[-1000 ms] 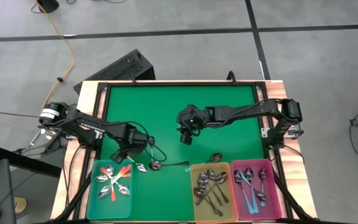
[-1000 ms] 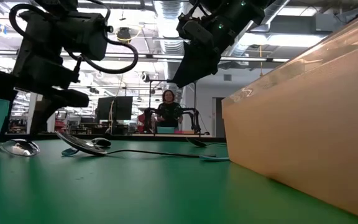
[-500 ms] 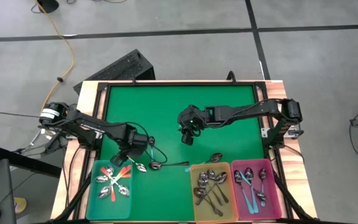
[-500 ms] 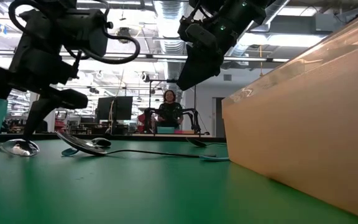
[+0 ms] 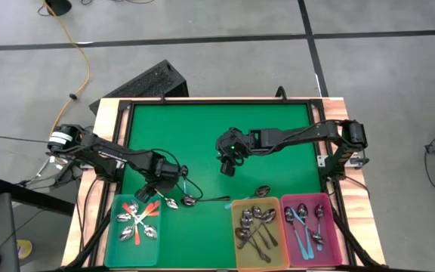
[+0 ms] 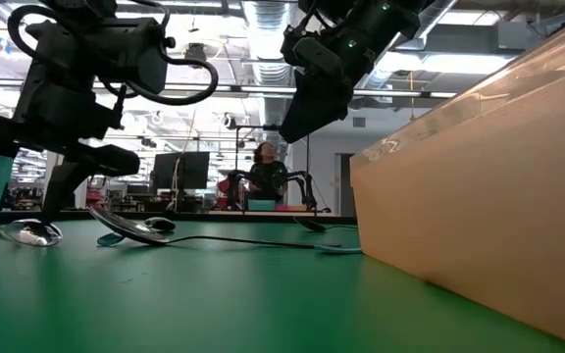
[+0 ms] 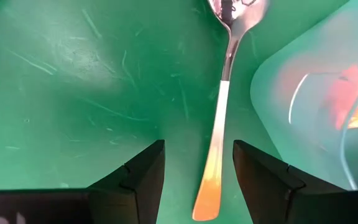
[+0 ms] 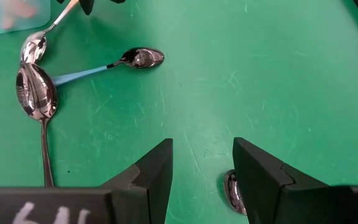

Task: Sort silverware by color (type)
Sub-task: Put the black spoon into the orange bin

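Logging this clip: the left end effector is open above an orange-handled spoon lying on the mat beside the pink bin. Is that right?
Not quite. The bin beside that orange-handled spoon is the teal bin, not the pink one, as the left wrist view shows. The rest holds: the left end effector is open, with the spoon lying on the green mat between its fingers.
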`<act>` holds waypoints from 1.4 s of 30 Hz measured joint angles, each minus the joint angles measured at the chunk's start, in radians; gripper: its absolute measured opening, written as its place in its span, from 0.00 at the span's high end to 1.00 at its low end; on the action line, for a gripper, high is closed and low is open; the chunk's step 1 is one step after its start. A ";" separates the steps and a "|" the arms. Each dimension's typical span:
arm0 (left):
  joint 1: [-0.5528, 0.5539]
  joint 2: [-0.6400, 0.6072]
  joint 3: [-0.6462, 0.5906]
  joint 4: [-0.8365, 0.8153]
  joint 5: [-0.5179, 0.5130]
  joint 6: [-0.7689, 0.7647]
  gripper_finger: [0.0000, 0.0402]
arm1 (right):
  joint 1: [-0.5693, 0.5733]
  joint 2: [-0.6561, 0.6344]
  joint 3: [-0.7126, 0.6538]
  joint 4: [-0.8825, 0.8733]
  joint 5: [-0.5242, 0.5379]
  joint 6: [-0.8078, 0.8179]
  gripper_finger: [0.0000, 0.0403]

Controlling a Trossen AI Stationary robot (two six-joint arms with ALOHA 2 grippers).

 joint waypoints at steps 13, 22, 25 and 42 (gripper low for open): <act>0.000 0.033 0.004 0.031 -0.134 -0.006 0.58 | 0.000 0.000 0.000 -0.002 0.000 0.000 0.56; 0.024 0.056 0.046 0.031 -0.257 0.001 0.68 | 0.000 0.000 0.000 -0.003 0.000 0.000 0.56; 0.035 0.059 0.071 0.038 -0.329 0.009 0.70 | 0.000 0.000 0.000 -0.003 0.000 0.000 0.56; 0.080 0.028 0.278 -0.212 -0.365 -0.103 0.72 | 0.020 0.000 0.000 0.004 0.000 0.016 0.56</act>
